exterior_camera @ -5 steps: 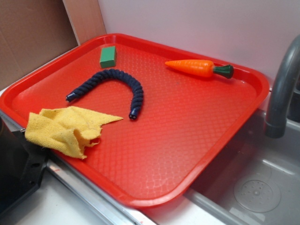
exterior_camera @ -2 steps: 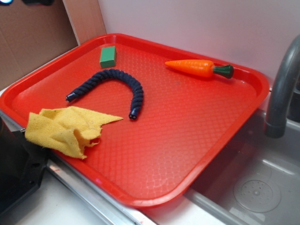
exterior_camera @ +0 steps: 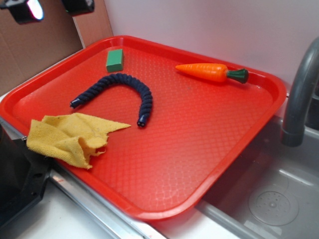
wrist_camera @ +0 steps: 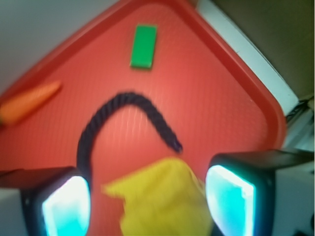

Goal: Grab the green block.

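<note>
The green block [exterior_camera: 114, 60] lies flat near the far left corner of the red tray [exterior_camera: 209, 164]; the wrist view shows it as a green rectangle [wrist_camera: 143, 47] at the top. My gripper [exterior_camera: 50, 7] pokes in at the top left corner of the exterior view, high above the tray's left side. In the wrist view the gripper [wrist_camera: 147, 204] is open, its two fingers wide apart with nothing between them. It hangs over the yellow cloth [wrist_camera: 162, 201], well short of the block.
A dark blue curved rope [exterior_camera: 119, 92] lies mid-tray between cloth [exterior_camera: 70, 137] and block. An orange toy carrot [exterior_camera: 212, 72] rests near the tray's far edge. A grey faucet [exterior_camera: 299, 99] and sink [exterior_camera: 269, 204] are at the right. A black object [exterior_camera: 17, 179] stands front left.
The gripper has come into the exterior view at the top left and dropped lower. Nothing on the tray has moved.
</note>
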Robot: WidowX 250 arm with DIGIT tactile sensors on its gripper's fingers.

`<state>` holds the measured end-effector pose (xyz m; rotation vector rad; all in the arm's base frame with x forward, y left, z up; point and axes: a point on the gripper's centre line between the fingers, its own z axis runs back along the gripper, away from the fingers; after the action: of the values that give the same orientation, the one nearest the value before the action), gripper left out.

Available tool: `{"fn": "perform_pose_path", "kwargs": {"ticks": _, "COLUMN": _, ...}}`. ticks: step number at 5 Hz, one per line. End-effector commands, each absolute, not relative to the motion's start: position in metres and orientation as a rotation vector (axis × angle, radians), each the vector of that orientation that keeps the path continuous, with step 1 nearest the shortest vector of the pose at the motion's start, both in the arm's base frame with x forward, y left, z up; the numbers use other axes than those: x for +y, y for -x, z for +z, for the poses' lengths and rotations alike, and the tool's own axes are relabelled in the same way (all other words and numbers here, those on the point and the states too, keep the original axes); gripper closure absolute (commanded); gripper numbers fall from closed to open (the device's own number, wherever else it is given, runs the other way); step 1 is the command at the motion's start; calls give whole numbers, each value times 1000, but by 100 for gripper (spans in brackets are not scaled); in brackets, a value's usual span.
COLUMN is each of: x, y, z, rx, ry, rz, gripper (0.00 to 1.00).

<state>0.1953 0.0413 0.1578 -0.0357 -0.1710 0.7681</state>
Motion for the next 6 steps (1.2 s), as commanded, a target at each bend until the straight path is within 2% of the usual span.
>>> {"fn": "perform_pose_path", "kwargs": {"ticks": 1, "x": 86, "y": -239, "z": 127, "rx": -282, "ry": -59, "rz": 956, "gripper": 0}}
{"fn": "perform_pose_path", "kwargs": {"ticks": 2, "x": 106, "y": -265, "z": 98, "rx": -287, "ry": -53, "rz": 972, "gripper": 0}}
{"fn": "perform_pose_path", "kwargs": {"ticks": 3, "x": 118, "y": -282, "z": 77, "rx": -326, "ry": -114, "rz": 1005, "gripper": 0}}
{"fn": "perform_pose_path", "kwargs": {"ticks": 4, "x": 126, "y": -294, "z": 58, "rx": -336, "ry": -144, "rz": 1004, "gripper": 0}}
{"fn": "perform_pose_path", "kwargs": {"ticks": 6, "x": 132, "y": -303, "z": 36, "rx": -309, "ry": -111, "rz": 983, "gripper": 0}}
